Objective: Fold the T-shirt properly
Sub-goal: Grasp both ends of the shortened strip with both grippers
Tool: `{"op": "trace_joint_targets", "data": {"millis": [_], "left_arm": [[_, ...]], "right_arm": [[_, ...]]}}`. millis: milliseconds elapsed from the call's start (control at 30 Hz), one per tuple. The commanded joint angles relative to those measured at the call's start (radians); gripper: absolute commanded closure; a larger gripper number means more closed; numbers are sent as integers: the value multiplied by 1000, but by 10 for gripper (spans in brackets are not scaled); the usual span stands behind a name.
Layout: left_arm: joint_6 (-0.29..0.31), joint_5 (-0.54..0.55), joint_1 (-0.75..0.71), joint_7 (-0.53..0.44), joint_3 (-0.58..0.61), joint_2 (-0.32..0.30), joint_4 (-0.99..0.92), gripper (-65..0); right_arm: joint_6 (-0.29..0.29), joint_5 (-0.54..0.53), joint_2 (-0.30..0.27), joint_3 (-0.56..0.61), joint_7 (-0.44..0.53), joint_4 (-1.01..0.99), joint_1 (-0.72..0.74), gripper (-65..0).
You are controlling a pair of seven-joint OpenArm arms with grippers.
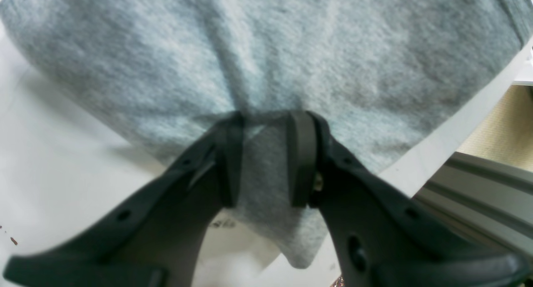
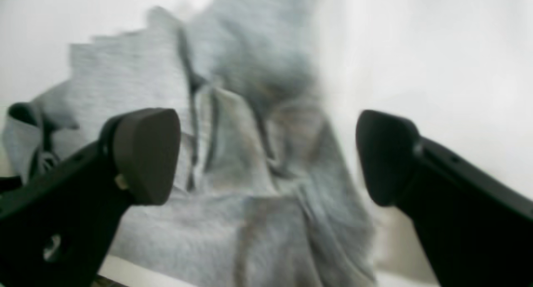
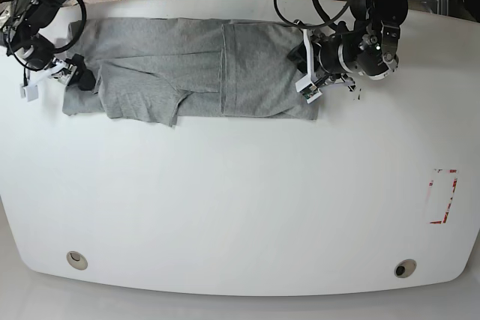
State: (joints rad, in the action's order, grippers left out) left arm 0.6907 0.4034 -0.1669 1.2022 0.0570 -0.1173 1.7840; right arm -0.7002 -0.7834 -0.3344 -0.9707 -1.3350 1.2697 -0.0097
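Observation:
The heather-grey T-shirt (image 3: pixel 187 65) lies spread sideways along the far part of the white table (image 3: pixel 240 200), plain side up, with folds across its middle. At the shirt's right edge in the base view, my left gripper (image 3: pixel 303 65) is shut on the cloth. In the left wrist view a pinched bunch of the T-shirt (image 1: pixel 291 49) sits between the two pads of the left gripper (image 1: pixel 266 153). My right gripper (image 3: pixel 81 76) is at the shirt's left end. Its fingers stand wide open in the right wrist view (image 2: pixel 266 158), with the rumpled T-shirt (image 2: pixel 250 153) lying beyond them.
A red-and-white marker (image 3: pixel 444 196) lies near the table's right side. Two round grommets (image 3: pixel 75 259) (image 3: pixel 405 268) sit near the front edge. Cables run behind the table's far edge. In the left wrist view the table edge and a metal frame rail (image 1: pixel 479 195) are close by.

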Motion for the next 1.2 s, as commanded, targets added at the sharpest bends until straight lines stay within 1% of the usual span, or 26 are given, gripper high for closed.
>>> {"op": "trace_joint_targets", "data": {"millis": [0, 200, 300, 367, 467, 600, 633, 733, 800, 833, 867, 900, 933, 967, 1000, 1167], "left_arm": [[5, 4, 8, -12, -3, -3, 12, -157], [5, 4, 11, -12, -3, -3, 12, -157], [5, 2, 11, -12, -6, -3, 12, -157], [2, 2, 13, -12, -6, -3, 12, -157], [1, 2, 13, -12, -6, -3, 12, -157], [-1, 2, 13, -12, -6, -3, 10, -157], [-1, 2, 13, -12, -4, -3, 10, -157], [-1, 2, 14, -12, -1, 0, 10, -157], [-1, 2, 14, -12, 1, 3, 9, -157], [-3, 2, 14, -12, 1, 3, 9, -157], [-3, 2, 16, -12, 1, 5, 7, -157], [-3, 2, 25, -12, 1, 9, -2, -157], [-3, 2, 39, -12, 1, 26, -16, -157], [-3, 2, 46, -12, 1, 35, -25, -157], [-3, 2, 59, -12, 1, 44, -49, -157], [-3, 2, 131, -12, 1, 84, -168, -157]], "right_arm": [[2, 18, 7, 2, -21, 9, 3, -650], [2, 8, 25, 60, -22, 31, -17, -650], [2, -11, 59, 63, -30, 90, -45, -650], [2, 0, 79, 65, -56, 150, -62, -650], [2, 0, 88, 65, -61, 201, -78, -650], [2, 0, 100, 65, -59, 207, -97, -650], [2, 0, 100, 65, -57, 207, -97, -623], [2, 0, 105, 77, -57, 212, -97, -480], [2, -1, 103, 112, -57, 213, -97, -338], [2, -5, 102, 123, -57, 213, -97, -295], [2, -6, 102, 132, -57, 215, -97, -236], [2, -8, 103, 140, -57, 225, -95, -157], [2, -5, 107, 144, -57, 245, -95, -95], [2, -1, 107, 146, -57, 264, -95, -59], [2, 2, 108, 149, -57, 298, -97, -5], [2, -8, 119, 161, -61, 431, -106, 0]]}}
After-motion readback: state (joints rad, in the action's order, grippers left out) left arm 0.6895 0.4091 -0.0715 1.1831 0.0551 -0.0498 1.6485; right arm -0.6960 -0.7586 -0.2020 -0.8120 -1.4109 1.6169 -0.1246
